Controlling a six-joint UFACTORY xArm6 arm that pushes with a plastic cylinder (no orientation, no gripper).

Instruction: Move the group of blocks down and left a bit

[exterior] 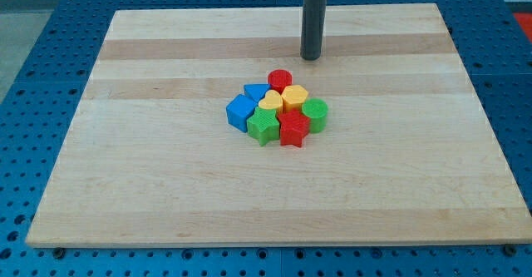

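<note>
A tight group of several blocks sits near the board's middle. It holds a red cylinder (280, 79) at the top, a blue triangular block (256, 91), a blue block (240, 111) at the left, a yellow heart-like block (270, 102), a yellow hexagonal block (294, 97), a green cylinder (315, 114) at the right, a green star (263, 126) and a red star (293, 129) at the bottom. My tip (311, 57) rests on the board above and slightly right of the group, a short gap from the red cylinder.
The light wooden board (166, 185) lies on a blue perforated table (33, 77). The dark rod rises from my tip to the view's top edge.
</note>
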